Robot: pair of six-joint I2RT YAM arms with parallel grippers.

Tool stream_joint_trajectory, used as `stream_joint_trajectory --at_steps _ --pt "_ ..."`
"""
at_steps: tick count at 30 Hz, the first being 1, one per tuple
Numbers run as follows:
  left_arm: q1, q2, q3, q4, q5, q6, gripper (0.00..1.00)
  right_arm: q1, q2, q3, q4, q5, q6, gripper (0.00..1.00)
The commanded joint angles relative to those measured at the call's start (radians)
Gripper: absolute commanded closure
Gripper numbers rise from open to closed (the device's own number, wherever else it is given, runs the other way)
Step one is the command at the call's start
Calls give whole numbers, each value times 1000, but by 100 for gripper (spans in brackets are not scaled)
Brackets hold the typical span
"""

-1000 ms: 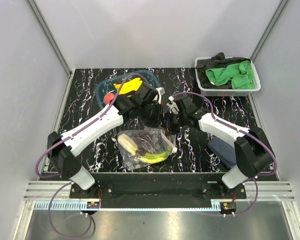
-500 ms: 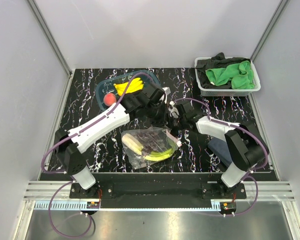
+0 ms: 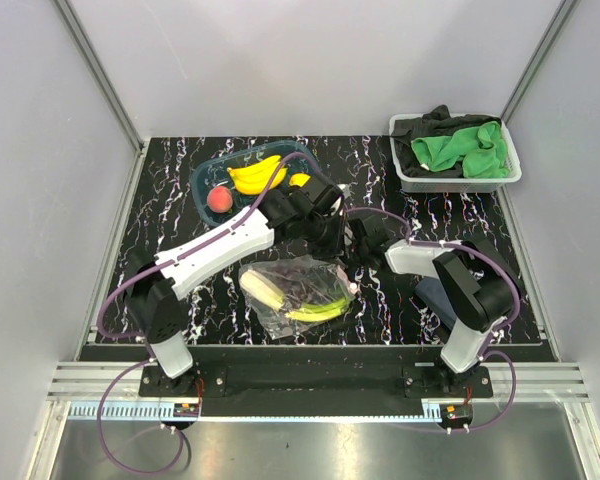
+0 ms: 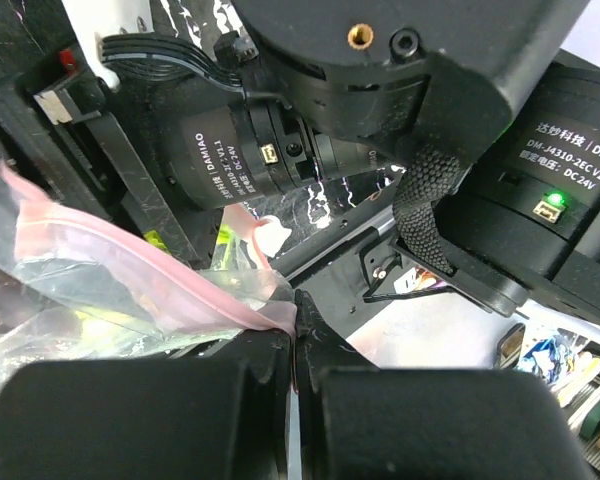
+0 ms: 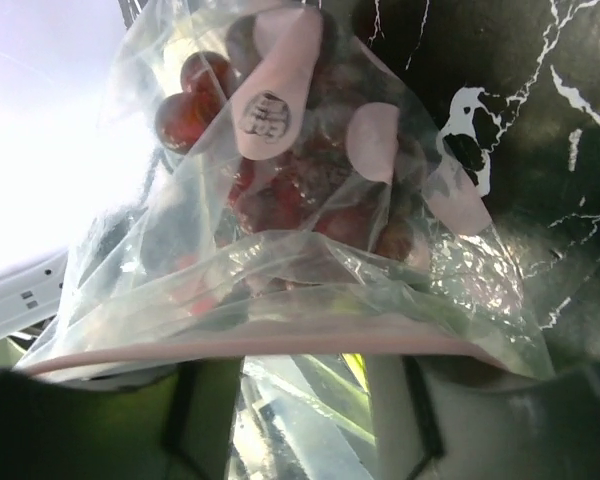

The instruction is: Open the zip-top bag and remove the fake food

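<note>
The zip-top bag lies at the front middle of the table, with dark purple grapes and a white-and-green leek inside. My left gripper is at the bag's far right corner. In the left wrist view it is shut on the pink zip strip. My right gripper is beside it at the bag's right edge. In the right wrist view it is open, the zip strip crosses its fingers, and the grapes show through the plastic. Banana bunch, peach and lemon lie in the blue-tinted tray.
A white bin with green and black cloths stands at the back right. A dark blue object lies under my right arm at the front right. Grey walls enclose the table on three sides.
Both grippers have come together at the bag's right corner. The right arm swung left and folded in. The left arm reached further right, uncovering the tray. The bag shifted slightly right.
</note>
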Motion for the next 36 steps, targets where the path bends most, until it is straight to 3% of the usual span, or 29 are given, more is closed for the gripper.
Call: stream_joint_trajectory --at_steps 1,3,9,21,25,36 --pt "-27 -7 63 77 26 -9 100 12 48 -10 86 10 29 36" --pt "-30 -4 51 79 33 -9 100 10 76 -7 101 3 38 31" --pt "-32 -24 3 110 40 -28 100 14 132 -7 184 -33 91 31" --pt "-33 -50 -37 119 27 -32 100 14 110 -16 224 -44 126 74" --pt "-32 -97 -80 119 -3 -28 100 14 61 -10 134 -24 89 80" --pt "10 -274 -268 105 -111 -19 100 12 -226 25 -204 54 -56 82"
